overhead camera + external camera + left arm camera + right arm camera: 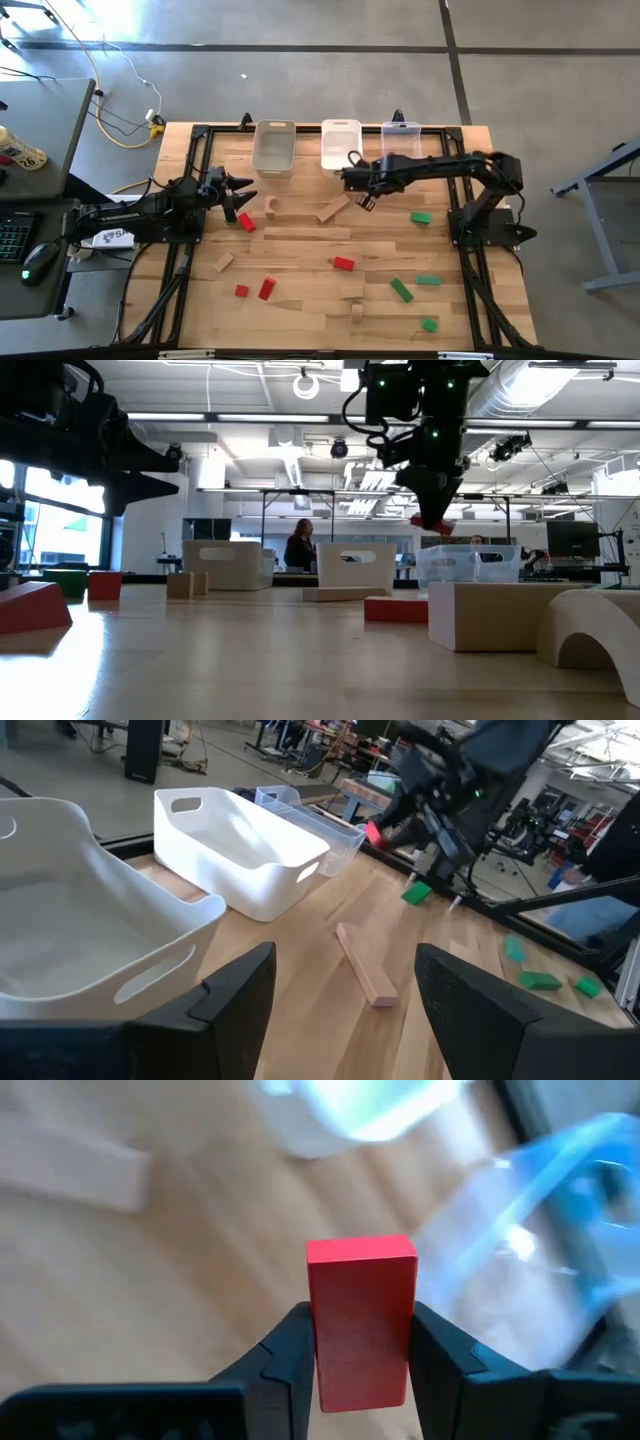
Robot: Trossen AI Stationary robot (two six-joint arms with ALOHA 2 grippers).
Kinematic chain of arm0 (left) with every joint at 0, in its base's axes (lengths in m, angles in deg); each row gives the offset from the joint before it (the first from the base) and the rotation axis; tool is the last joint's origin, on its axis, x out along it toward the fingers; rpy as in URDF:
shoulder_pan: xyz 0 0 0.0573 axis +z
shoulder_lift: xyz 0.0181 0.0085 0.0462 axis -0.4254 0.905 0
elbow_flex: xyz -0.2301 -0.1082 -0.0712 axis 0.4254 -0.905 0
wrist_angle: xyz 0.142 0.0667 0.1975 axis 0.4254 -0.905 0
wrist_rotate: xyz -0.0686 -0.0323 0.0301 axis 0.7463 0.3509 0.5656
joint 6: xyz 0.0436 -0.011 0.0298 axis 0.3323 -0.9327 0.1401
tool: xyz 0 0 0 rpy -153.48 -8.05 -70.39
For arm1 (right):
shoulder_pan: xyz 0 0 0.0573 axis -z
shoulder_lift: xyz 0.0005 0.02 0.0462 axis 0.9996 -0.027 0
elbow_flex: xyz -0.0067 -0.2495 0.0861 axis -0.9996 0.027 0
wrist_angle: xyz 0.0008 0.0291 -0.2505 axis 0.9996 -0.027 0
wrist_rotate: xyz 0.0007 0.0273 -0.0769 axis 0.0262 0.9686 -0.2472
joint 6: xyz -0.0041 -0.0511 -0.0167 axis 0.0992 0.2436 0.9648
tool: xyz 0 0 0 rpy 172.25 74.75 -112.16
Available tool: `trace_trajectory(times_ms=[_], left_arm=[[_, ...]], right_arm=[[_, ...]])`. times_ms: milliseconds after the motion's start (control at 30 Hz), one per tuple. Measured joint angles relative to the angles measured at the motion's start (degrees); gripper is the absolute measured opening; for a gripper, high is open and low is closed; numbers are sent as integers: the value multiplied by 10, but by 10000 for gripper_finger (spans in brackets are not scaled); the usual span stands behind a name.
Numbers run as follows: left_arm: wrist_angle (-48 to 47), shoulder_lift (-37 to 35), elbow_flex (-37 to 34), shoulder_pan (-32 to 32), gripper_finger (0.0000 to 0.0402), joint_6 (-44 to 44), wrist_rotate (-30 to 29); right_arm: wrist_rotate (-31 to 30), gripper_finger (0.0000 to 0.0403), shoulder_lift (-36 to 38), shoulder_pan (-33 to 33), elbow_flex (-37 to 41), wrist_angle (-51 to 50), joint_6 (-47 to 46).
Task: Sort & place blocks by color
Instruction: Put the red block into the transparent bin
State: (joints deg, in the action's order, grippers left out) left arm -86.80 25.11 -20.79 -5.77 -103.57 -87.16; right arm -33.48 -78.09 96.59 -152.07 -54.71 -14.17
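My right gripper [360, 1370] is shut on a red bar-shaped block [360, 1320] and hovers above the table in front of the white bin [340, 143]. It also shows in the low view [432, 518]. My left gripper [247, 194] is open and touches nothing. It floats near the table's left side, just beyond a red block [246, 222] lying flat. Between its fingers the left wrist view shows a tan plank [365, 965] flat on the wood. Other red [343, 264], green [420, 217] and tan [222, 262] blocks lie scattered on the table. My right gripper pinches the red block by its two long side faces [318, 1365] between the two fingers. The block's free end [360, 1252] sticks out past the fingertips. The fingers [425, 490] point down from above, and the block [434, 522] is lifted clear of the table.
Three bins stand in a row along the far edge: a grey one [273, 146], a white one, a clear one [401, 138]. Tan arches [270, 206] [357, 310] and more green blocks [428, 280] [401, 290] lie around. A person [299, 545] sits in the room beyond.
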Motion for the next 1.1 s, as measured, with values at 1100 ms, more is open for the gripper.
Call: trace_trajectory(times_ms=[1100], left_arm=[[9,0,0,0,227,-90,-57]], right_arm=[[153,102,123,349,74,54,-5]])
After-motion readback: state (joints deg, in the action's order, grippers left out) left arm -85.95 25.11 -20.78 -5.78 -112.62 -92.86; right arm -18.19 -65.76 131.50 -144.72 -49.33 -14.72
